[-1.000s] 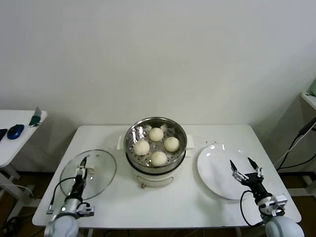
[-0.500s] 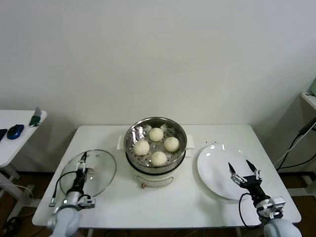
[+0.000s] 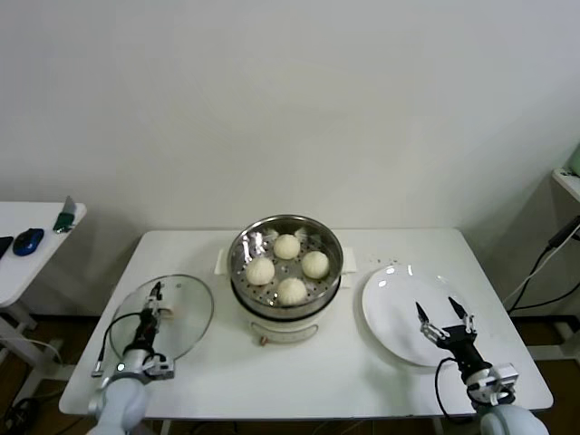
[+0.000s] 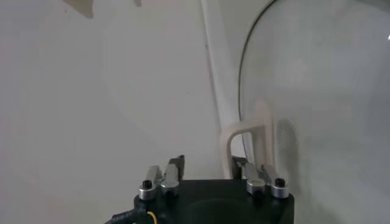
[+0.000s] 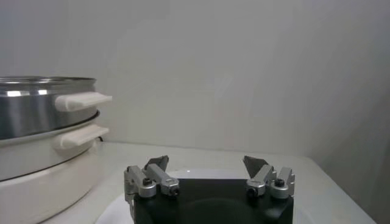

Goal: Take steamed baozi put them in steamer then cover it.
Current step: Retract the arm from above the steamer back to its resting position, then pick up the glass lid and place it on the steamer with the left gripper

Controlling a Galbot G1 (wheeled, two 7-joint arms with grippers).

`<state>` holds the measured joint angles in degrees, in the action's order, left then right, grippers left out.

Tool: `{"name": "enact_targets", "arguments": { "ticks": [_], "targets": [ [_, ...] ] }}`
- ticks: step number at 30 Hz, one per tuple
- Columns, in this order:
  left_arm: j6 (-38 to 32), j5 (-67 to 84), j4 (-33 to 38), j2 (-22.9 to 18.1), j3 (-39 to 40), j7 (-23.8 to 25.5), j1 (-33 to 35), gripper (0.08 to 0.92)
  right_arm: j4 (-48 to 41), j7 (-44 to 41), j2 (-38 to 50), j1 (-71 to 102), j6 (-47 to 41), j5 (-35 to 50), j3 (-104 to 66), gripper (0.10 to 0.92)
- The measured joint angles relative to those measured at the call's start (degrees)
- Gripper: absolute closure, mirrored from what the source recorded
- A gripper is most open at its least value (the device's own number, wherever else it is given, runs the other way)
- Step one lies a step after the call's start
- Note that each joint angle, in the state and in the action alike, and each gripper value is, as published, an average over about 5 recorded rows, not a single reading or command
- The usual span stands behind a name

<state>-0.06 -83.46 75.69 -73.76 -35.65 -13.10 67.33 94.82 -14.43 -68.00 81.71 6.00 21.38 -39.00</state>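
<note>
Overhead, four baozi (image 3: 287, 266) are sitting in the steamer (image 3: 285, 269) mid-table, uncovered. The left gripper (image 3: 156, 296) is hanging over the lid (image 3: 163, 316), where it was hovering before. The right gripper (image 3: 443, 314), spread wide, has drifted nearer across the plate (image 3: 401, 308).

Left wrist: fingers (image 4: 176, 165) are straddling the lid's handle (image 4: 248, 141), its arch standing upright; contact unclear.

Right wrist: the jaws are gaping, holding nothing.

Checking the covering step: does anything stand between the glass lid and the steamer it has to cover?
Nothing visible does. The glass lid lies left of the steamer, bare table between; the left end effector is at the lid's handle.
</note>
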Motion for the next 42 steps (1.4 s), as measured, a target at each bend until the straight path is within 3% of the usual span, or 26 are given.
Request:
{"name": "enact_targets", "arguments": {
  "ticks": [13, 26, 42],
  "targets": [
    [-0.18, 2.18, 0.33, 0.17, 0.2, 0.61, 0.61, 0.834, -0.54, -0.17, -0.63, -0.54, 0.35, -1.12, 0.27, 0.203],
    [2.82, 6.16, 8.04, 2.08, 0.09, 1.8, 4.27, 0.842, -0.84, -0.15, 0.36, -1.55, 0.37, -1.31, 0.32, 0.203],
    [17.84, 12.13, 31.82, 7.78, -0.29, 6.23, 15.04, 0.842, -2.21, 0.45, 2.94, -3.91, -0.15, -1.29, 1.76, 0.203]
  ]
}}
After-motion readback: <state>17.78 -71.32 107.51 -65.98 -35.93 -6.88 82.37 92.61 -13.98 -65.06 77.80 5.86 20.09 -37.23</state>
